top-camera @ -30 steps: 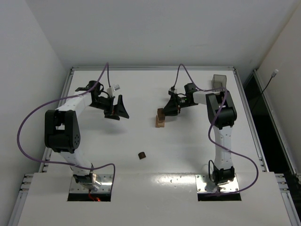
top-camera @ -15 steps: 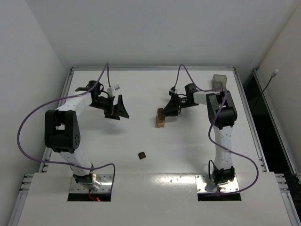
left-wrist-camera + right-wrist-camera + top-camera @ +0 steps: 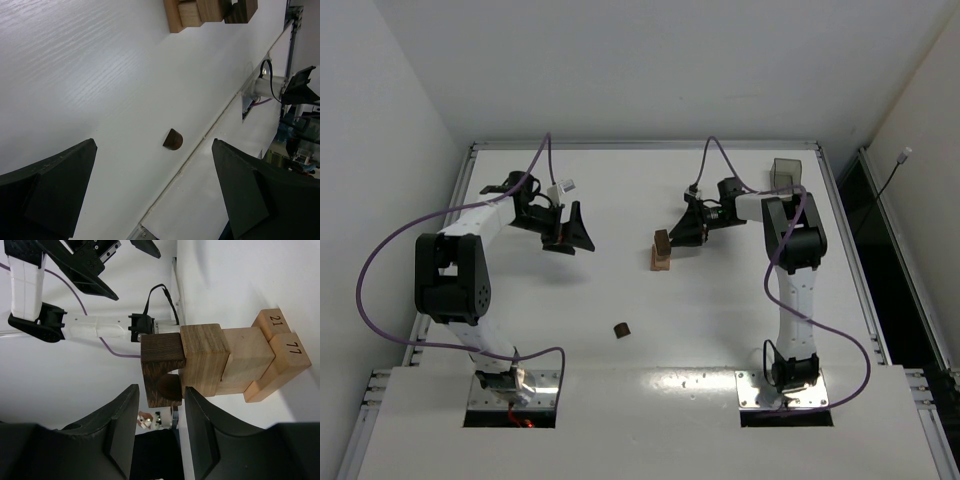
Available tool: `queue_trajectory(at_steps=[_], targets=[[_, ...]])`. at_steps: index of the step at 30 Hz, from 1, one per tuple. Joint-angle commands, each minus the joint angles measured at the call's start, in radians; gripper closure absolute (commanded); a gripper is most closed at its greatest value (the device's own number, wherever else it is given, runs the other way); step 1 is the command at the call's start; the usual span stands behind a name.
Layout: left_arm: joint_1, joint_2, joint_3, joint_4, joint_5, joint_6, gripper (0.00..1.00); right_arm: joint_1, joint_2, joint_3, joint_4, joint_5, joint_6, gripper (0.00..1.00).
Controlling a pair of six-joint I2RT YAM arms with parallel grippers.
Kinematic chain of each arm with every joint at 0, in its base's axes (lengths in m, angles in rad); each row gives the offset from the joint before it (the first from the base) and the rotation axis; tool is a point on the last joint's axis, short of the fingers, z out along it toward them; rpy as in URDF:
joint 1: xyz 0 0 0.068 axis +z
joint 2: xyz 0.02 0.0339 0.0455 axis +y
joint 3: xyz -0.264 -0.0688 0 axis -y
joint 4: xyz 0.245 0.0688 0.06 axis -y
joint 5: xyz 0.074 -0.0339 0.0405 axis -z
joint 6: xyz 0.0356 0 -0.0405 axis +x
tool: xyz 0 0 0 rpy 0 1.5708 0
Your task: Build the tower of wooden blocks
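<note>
right jaws [image 3: 159, 432] part open; tower [image 3: 220, 362] stands beyond them.

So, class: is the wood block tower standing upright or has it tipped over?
Upright. From above, the tower stands on the table, dark brown arch block topping the tan blocks.

tower [image 3: 662, 251] mid-table — loose block [image 3: 621, 329] nearer
</note>
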Motion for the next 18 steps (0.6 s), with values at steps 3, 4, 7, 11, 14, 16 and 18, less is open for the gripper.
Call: queue_trajectory(at_steps=[3, 4, 7, 11, 14, 16, 18], targets=[[0.013, 0.0, 0.016, 0.018, 0.031, 0.015, 0.0, -0.022, -0.073, 0.0, 0.017, -0.022, -0.032, 0.61], [0.013, 0.0, 0.016, 0.018, 0.031, 0.015, 0.0, -0.032, -0.086, 0.0, 0.017, -0.022, -0.032, 0.61], [0.013, -0.02, -0.009, 0.027, 0.011, 0.006, 0.0, -0.062, -0.115, -0.023, 0.017, 0.001, -0.032, 0.61], [0.013, -0.092, -0.067, 0.046, -0.041, -0.013, 0.04, -0.122, -0.178, -0.095, 0.008, 0.07, -0.066, 0.61], [0.013, -0.146, -0.122, 0.055, -0.084, -0.013, 0.04, -0.169, -0.28, -0.117, -0.087, 0.224, -0.177, 0.61], [-0.004, -0.195, -0.144, 0.055, -0.127, 0.001, 0.04, -0.183, -0.37, -0.106, -0.197, 0.333, -0.286, 0.61], [-0.05, -0.224, -0.162, 0.055, -0.162, 0.022, 0.04, -0.184, -0.435, -0.097, -0.306, 0.515, -0.4, 0.61]])
